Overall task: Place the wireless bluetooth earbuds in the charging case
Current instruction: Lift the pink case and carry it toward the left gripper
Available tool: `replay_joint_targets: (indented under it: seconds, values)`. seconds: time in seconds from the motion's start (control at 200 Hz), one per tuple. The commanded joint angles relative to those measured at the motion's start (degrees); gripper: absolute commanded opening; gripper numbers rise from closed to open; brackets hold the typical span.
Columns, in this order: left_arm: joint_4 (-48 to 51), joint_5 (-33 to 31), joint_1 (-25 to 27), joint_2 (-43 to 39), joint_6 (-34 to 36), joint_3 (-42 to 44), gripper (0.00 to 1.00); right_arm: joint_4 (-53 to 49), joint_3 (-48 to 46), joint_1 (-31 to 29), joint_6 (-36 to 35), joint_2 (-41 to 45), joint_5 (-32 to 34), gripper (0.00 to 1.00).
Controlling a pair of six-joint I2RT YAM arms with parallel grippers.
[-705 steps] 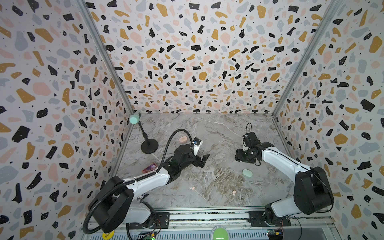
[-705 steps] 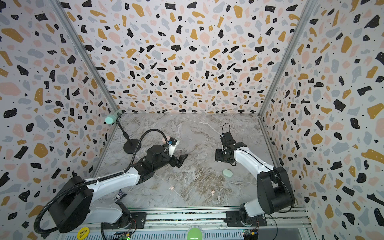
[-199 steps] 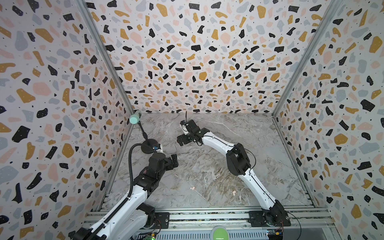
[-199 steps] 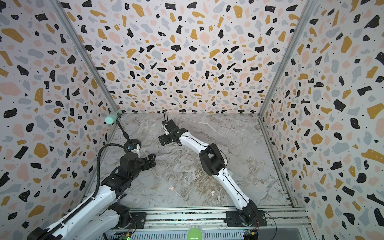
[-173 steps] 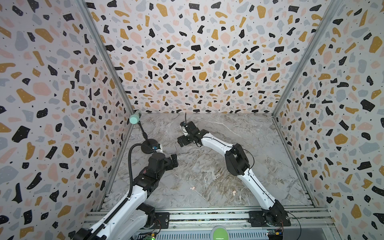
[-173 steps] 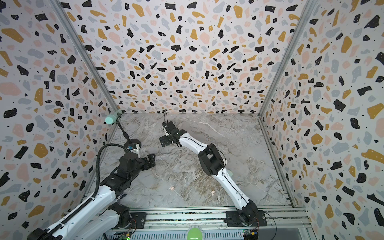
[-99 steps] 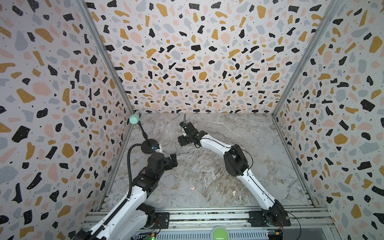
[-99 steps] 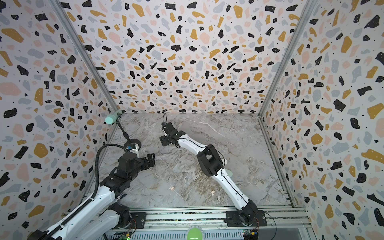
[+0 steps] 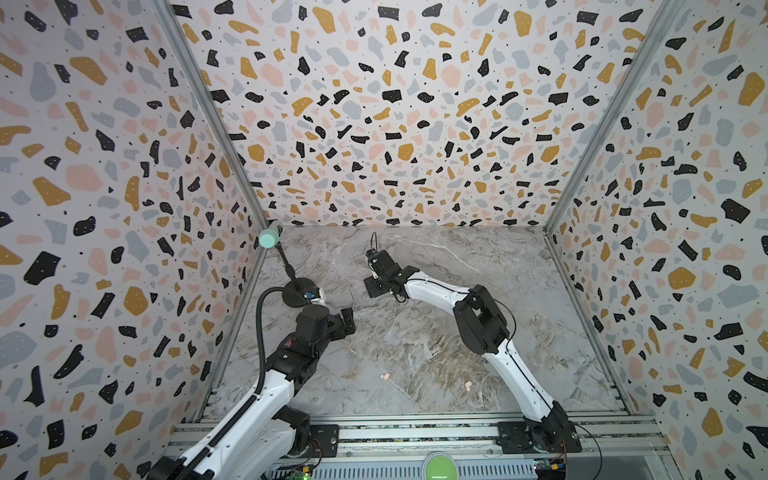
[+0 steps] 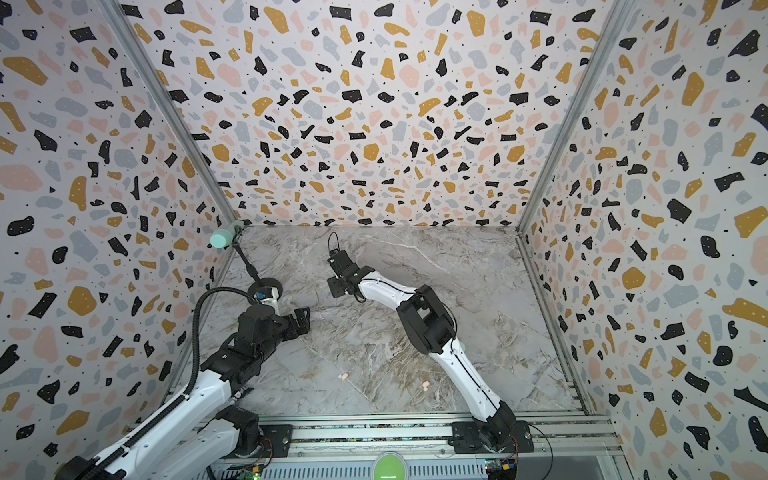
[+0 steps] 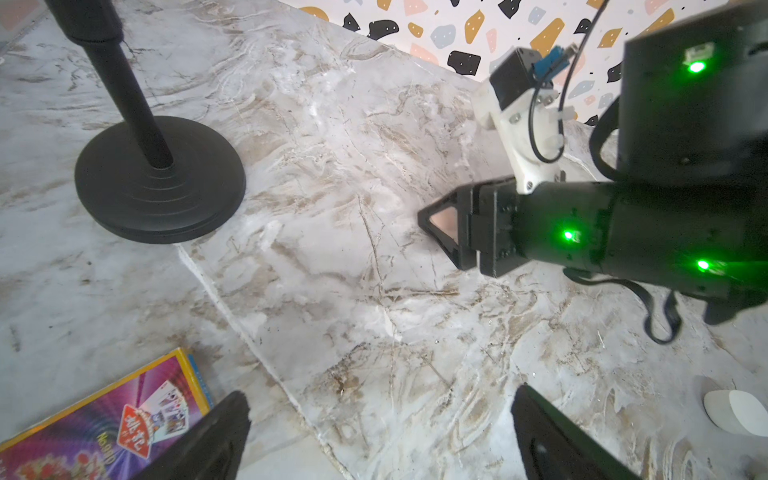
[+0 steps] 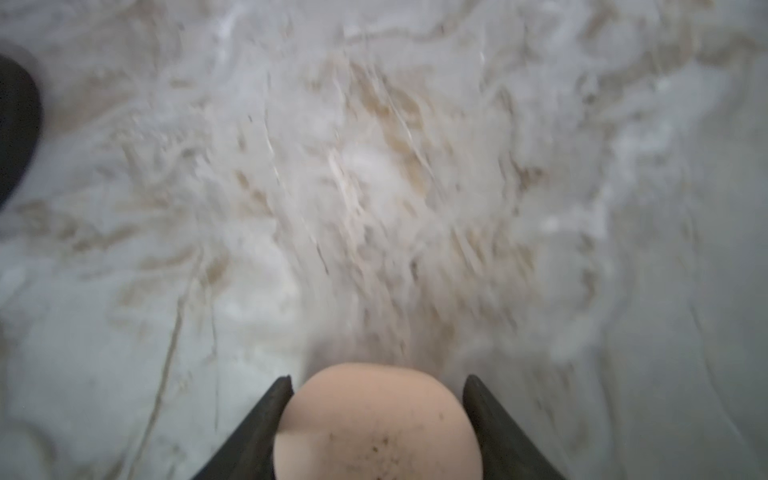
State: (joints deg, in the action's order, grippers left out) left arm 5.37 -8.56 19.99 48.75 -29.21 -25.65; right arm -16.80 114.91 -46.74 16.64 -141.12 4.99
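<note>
**A:** Where are the earbuds?

**B:** One tiny rounded pale pink plastic earbud [image 9: 385, 376] and a second earbud [image 9: 468, 385] lie bare on the grey marbled desk [image 9: 519, 299]. They are low in the middle of both top views, apart from each other and well apart from both grippers. Neither is in a case.

**A:** And the case?

**B:** A pale pink oval plastic case [image 12: 376, 424] sits in the right gripper [image 9: 374, 286], at the upper middle of a top view. The jaws press on both its sides, so I judge it clamped. The wrist view is blurred, so I cannot tell whether its lid is open.

**A:** The left gripper?

**B:** The left gripper [image 9: 348, 320] hovers empty with its jaws wide apart, near the black round stand base [image 11: 160, 183].

**A:** What could go wrong?

**B:** The jaws grip curved, smooth sides, so the case could twist or squirt out when carried. The buds are tiny and round: a sweeping arm or an off-centre pinch could send one rolling. A case set down tilted would refuse them.
</note>
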Motion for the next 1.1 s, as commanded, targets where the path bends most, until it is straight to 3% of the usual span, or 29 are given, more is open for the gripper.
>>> replay_joint_targets:
  seconds: [0.0, 0.28, 0.476, 0.736, 1.096]
  values:
    - [-2.55, 1.17, -0.23, 0.18, 0.77, 0.07, 1.00, 1.28, -7.99, -0.63, 1.86, 9.03, 2.09, 0.61]
    - [-3.21, 2.39, -0.22, 0.99, 1.65, -0.36, 1.00, 2.50, -31.67, -2.53, 7.21, 23.19, 2.58, 0.61]
    - [-4.63, 3.53, -0.26, 1.77, 1.63, 0.17, 1.00, 2.03, -42.43, -4.01, 11.36, 30.90, 3.53, 0.64]
    - [-5.02, 4.69, -0.23, 2.86, 1.87, -0.18, 1.00, -3.71, -39.70, -3.98, 11.92, 31.24, 2.82, 0.82]
    - [-4.38, 4.85, -0.22, 1.42, 2.00, 0.33, 1.00, -18.53, -27.84, -3.27, 11.18, 26.93, -3.11, 0.79]
